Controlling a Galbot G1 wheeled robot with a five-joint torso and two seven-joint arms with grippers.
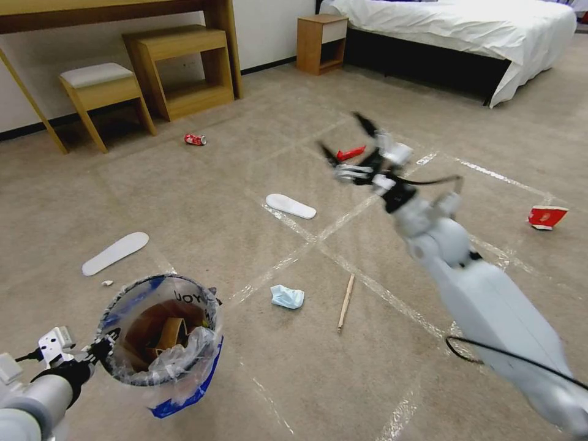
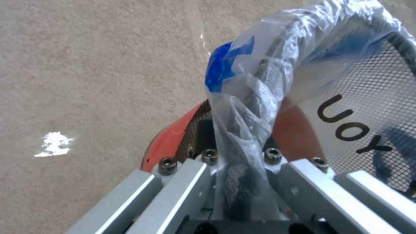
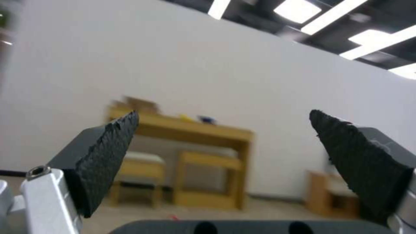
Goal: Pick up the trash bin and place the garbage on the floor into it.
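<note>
Head view showed the left gripper (image 1: 98,350) low at the robot's left side, pinched shut on the rim of the trash bin (image 1: 160,334). The left wrist view showed the same hold, with the bin's clear plastic bag (image 2: 260,97) squeezed between the two sides. The bin hung off the floor (image 1: 214,196), tipped a little, with a brown paper bag (image 1: 170,334) already inside.

The right gripper (image 1: 349,142) was up in the air over the carpet, wide open and holding nothing. Its black fingertips (image 3: 108,143) stood far apart, pointing at the desk (image 3: 190,126) by the wall.

I think the job was to grab more litter. The blue face mask (image 1: 287,296) and the wooden stick (image 1: 346,302) lay close to the bin, so they looked like the easy picks. A good grab would come straight down and pinch the soft mask in its middle.

A white slipper (image 1: 291,206) and another slipper (image 1: 115,252) lay flat, so those looked harder. The red wrapper (image 1: 351,152), red can (image 1: 195,139) and red cup (image 1: 547,217) sat farther away.

The carpet had lots of open room. The bed (image 1: 465,37) and the stool (image 1: 101,92) were well away.
</note>
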